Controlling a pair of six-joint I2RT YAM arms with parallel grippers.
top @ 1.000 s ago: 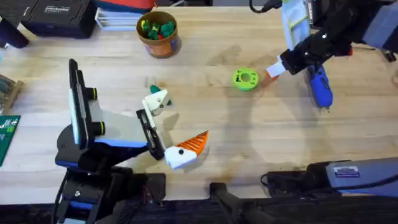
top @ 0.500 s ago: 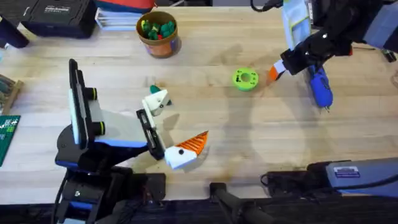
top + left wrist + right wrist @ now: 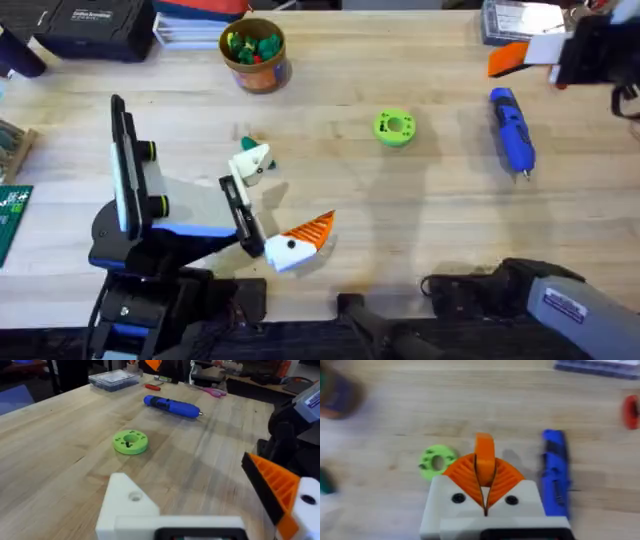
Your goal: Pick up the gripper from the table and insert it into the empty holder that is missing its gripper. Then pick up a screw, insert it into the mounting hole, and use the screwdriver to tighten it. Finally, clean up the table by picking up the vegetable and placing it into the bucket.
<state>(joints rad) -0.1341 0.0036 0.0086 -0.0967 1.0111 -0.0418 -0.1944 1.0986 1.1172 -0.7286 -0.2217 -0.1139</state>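
My right gripper (image 3: 508, 58) hangs above the table's far right, its orange pads shut on the small orange gripper wedge (image 3: 484, 455). The left gripper (image 3: 280, 198) stands open near the table's front. One of its fingers is the bare white holder (image 3: 131, 505), the other carries an orange pad (image 3: 277, 485). On the table at the right, below the right gripper, lies the blue screwdriver (image 3: 513, 130). The dark teal vegetable (image 3: 248, 143) lies just beyond the holder (image 3: 250, 162). At the back stands the tan bucket (image 3: 255, 55) with toy pieces in it.
A flat green disc (image 3: 394, 127) lies mid-table between the two grippers. A clear parts box (image 3: 520, 18) and a red-handled tool (image 3: 152, 386) sit at the far right edge. A black case and stacked books line the back left. A green circuit board lies at the left edge.
The right gripper has risen and swung from beside the green disc to the far right, carrying the orange wedge. The left arm has not moved.
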